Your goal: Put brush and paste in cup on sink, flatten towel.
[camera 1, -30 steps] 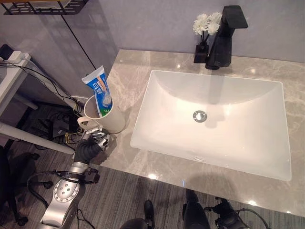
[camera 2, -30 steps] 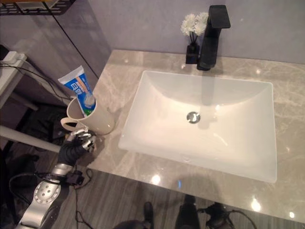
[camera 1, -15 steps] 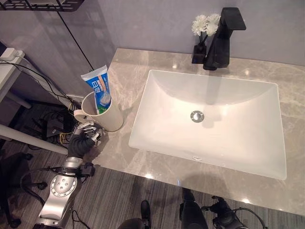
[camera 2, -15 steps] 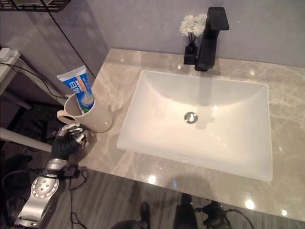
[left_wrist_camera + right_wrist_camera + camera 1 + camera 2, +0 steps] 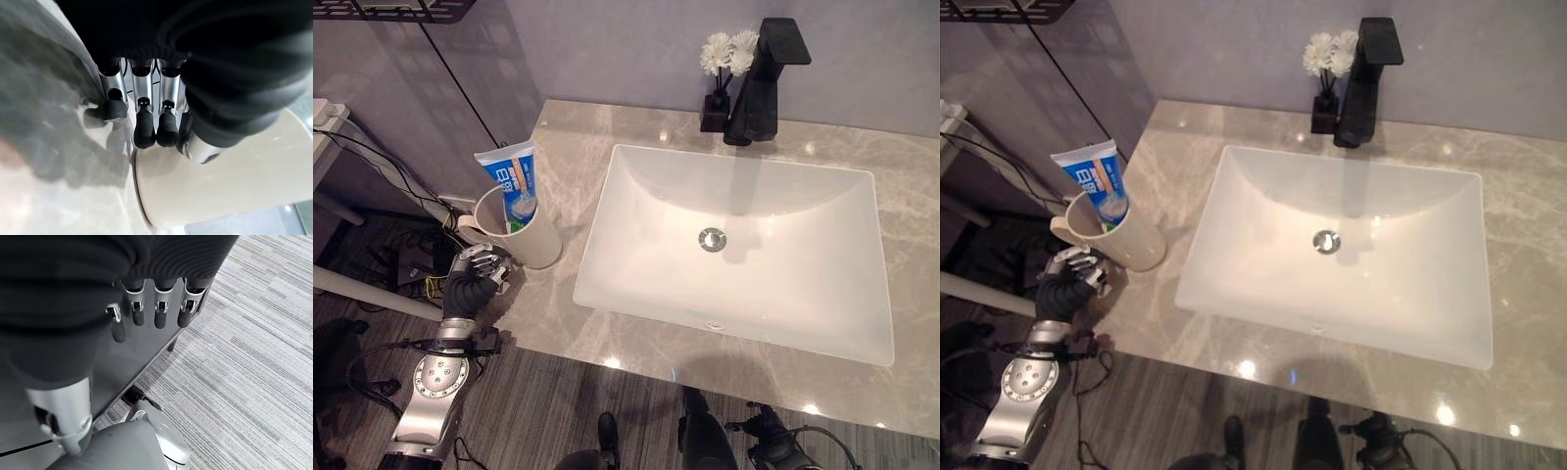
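We see a black tap (image 5: 766,78) standing upright at the far edge of the grey marbled counter (image 5: 901,186), behind the basin. Just beside it, on its left, white flowers (image 5: 722,51) rise from a small black vase (image 5: 712,113) (the two look close to touching). Striped grey flooring (image 5: 264,357) lies below.
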Tool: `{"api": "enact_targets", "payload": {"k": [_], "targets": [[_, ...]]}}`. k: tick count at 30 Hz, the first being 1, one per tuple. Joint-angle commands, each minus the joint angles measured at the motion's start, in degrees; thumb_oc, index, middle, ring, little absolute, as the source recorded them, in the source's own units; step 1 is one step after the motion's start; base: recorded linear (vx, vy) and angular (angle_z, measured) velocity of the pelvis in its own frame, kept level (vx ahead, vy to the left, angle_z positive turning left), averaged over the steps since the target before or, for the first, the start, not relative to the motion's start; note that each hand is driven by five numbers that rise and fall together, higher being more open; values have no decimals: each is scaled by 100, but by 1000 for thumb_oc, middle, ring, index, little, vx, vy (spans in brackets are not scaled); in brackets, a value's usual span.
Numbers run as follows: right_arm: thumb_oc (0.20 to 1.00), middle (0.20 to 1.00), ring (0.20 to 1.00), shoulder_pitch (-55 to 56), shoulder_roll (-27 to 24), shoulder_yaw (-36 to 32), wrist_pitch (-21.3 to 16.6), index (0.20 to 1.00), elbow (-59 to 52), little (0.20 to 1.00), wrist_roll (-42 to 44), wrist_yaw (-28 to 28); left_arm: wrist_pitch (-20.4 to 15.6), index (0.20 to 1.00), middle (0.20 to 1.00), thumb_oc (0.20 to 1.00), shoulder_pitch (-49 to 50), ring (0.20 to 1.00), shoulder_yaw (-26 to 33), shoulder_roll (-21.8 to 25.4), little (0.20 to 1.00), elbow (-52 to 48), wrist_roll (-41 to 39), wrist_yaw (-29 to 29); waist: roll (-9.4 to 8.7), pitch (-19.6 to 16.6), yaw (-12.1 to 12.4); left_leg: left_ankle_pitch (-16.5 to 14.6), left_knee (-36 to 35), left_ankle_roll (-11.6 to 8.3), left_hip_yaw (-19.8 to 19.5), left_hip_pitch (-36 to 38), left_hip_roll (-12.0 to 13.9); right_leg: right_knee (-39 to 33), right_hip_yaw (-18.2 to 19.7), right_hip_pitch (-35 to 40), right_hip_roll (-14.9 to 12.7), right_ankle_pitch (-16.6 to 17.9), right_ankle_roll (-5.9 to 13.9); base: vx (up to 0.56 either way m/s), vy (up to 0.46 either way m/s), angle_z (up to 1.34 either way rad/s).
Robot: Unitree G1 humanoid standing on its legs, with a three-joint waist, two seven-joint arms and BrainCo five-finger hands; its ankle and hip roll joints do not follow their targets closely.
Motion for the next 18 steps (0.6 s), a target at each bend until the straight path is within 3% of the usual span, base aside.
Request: {"api": "enact_targets", "payload": {"k": [1, 8, 18], "targets": [[1000, 1000, 1000, -312, 126, 208, -109, 1000, 70, 1000, 97, -162, -90, 200, 200, 200, 5, 200, 174, 73, 200, -45, 9, 24, -143, 111, -46, -252, 269, 126, -9, -109, -212, -8, 476, -118, -71, 225, 398, 0, 0, 0], [1000, 1000, 1000, -354, 127, 196, -85, 1000, 133, 1000, 98, -165, -62, 200, 200, 200, 407, 200, 173, 119, 200, -360, 4, -177, -110, 77, 40, -289, 269, 137, -42, -6, -219, -8, 456, -27, -84, 194, 394, 0, 0, 0], [1000, 1000, 1000, -351, 142, 113, -40, 1000, 191, 1000, 135, -133, 49, 200, 200, 200, 855, 200, 9, 173, 200, -672, -803, -800, -48, 39, 129, -286, 271, 144, -147, 43, -239, -8, 371, 43, -136, 170, 379, 0, 0, 0]]}}
